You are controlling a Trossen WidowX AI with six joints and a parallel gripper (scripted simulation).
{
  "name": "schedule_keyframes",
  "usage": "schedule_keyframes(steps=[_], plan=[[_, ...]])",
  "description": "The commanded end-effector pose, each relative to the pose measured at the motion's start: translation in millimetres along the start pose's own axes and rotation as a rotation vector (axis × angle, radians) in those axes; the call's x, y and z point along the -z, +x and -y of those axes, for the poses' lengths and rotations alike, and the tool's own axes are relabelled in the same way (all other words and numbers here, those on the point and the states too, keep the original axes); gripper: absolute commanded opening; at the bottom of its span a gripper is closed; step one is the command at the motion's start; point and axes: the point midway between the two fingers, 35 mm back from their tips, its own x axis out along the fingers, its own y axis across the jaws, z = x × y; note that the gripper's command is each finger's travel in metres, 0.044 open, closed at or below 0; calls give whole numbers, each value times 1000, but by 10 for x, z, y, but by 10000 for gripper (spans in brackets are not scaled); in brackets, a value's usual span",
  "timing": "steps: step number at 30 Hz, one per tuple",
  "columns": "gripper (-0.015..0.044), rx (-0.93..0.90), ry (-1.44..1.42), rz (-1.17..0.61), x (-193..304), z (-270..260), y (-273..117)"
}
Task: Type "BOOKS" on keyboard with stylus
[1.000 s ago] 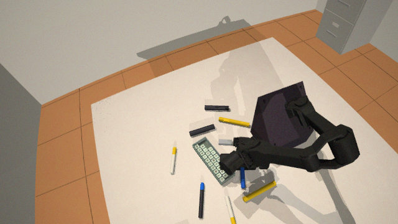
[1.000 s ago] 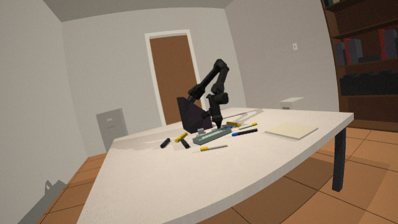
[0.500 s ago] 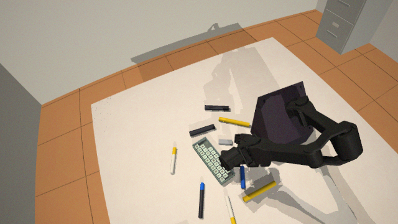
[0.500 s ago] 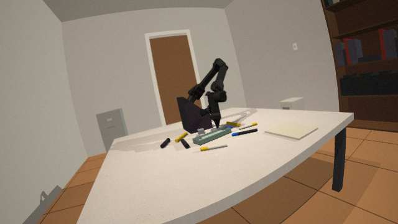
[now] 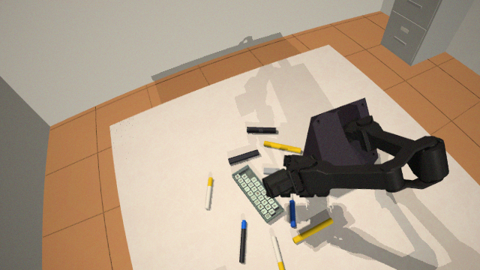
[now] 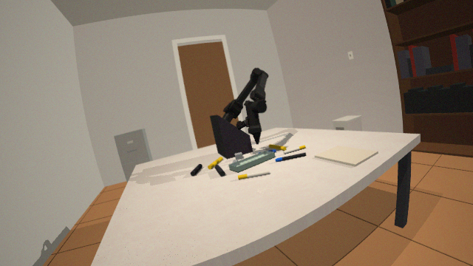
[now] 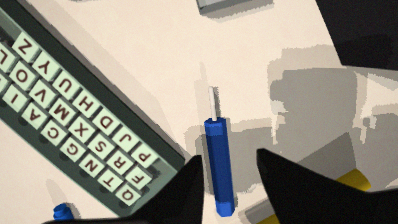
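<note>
The green keyboard [image 5: 259,193] [image 6: 251,162] [image 7: 120,107] lies on the desk with pale lettered keys. The blue stylus [image 5: 292,213] [image 6: 273,151] [image 7: 219,165] with a thin white tip lies on the desk beside the keyboard's P-F-Q end. My gripper [image 6: 257,142] [image 7: 229,159] is open and empty above the desk. In the wrist view the stylus shows in the gap between the fingers, nearer the left finger, lying below them and not gripped. In the top view the arm hides the fingertips and covers part of the keyboard's edge.
A yellow bar [image 5: 313,230] [image 7: 355,179] lies near the stylus. A grey block [image 5: 271,171] [image 6: 239,156] is by the keyboard. A black marker with a blue end [image 5: 243,240] [image 6: 292,157], white-and-yellow markers, dark bars and a cream pad [image 6: 347,155] lie around.
</note>
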Motion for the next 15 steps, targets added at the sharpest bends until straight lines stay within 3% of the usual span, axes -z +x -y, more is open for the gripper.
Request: schedule_keyframes(steps=[1,7,15], plan=[[150,6,4,115,97,-42,31],[150,-10,-19,452,364,-26,16],[150,-16,-22,488,406,-30,5]])
